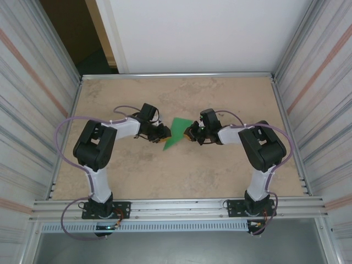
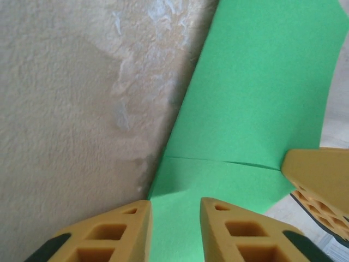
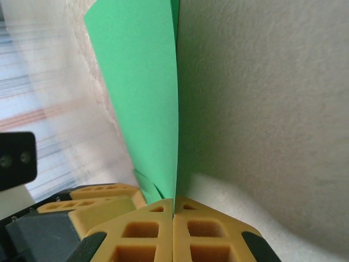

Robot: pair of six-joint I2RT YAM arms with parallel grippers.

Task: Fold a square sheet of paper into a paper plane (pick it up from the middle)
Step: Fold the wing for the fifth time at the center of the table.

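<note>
As the square sheet of paper (image 1: 179, 133) tapers near-left, our right tool (image 3: 173, 204) pinches it, left tool (image 2: 174, 206) parted, elbows outward.

The square sheet of paper (image 1: 179, 132) is at the middle of the table (image 1: 220, 176), well apart from every edge, between the left gripper (image 1: 164, 134) and the right gripper (image 1: 191, 133).
</note>
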